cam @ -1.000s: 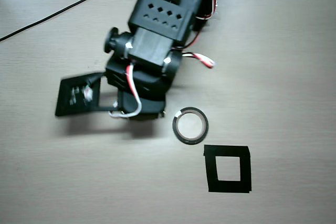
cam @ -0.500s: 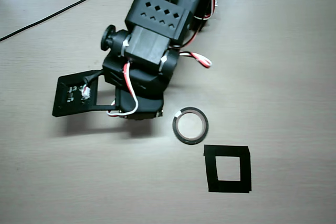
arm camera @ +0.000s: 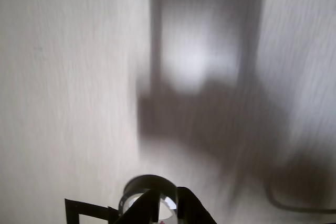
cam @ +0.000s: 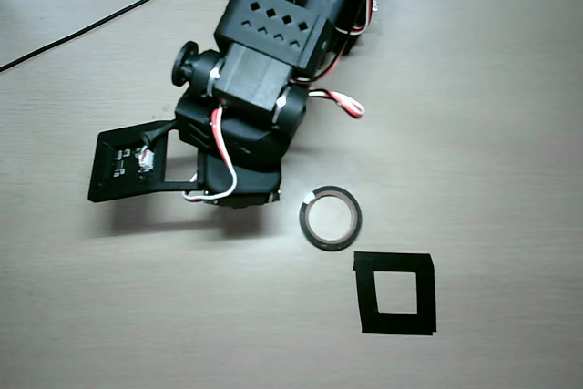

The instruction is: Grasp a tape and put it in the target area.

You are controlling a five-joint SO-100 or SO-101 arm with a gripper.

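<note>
- Bottom edge of the wrist view: the tape (arm camera: 149, 184) peeks in, a dark ring with a pale core, lying flat on the wood.
- Just left of it down there, a corner of the target square (arm camera: 79, 209) shows, black strips with wood inside.
- A dark pointed shape crosses in front of the ring at that edge; it may be part of the claw, but I can't tell how wide the claw stands or whether it has anything in it.
- Further up that view, only blurred table (arm camera: 63, 77) and a big soft shadow.
- Overhead now: the square (cam: 395, 293) sits nearest the bottom edge, right of centre.
- Up and left of it lies the ring (cam: 331, 218), near one corner of the square, wholly outside the outline.
- Left of the ring hangs the arm (cam: 264, 79), its body hiding the claw from above.
- A black plate (cam: 123, 166) with white marks sticks out at the arm's left.
- Far top left, a black cable (cam: 100, 20) trails over the table.
</note>
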